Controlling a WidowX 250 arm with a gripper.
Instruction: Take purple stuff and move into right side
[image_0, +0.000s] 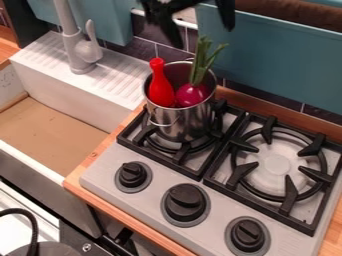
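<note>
The black two-finger claw (204, 37) hangs spread wide; down-view from it, the purple bulb with green stalks (192, 95) sits in the round silver metal pot (179, 120), near upright, stalks pointing clawward.

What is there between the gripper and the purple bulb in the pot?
In the camera view, green stalks stand between the gripper and the purple bulb.
</note>
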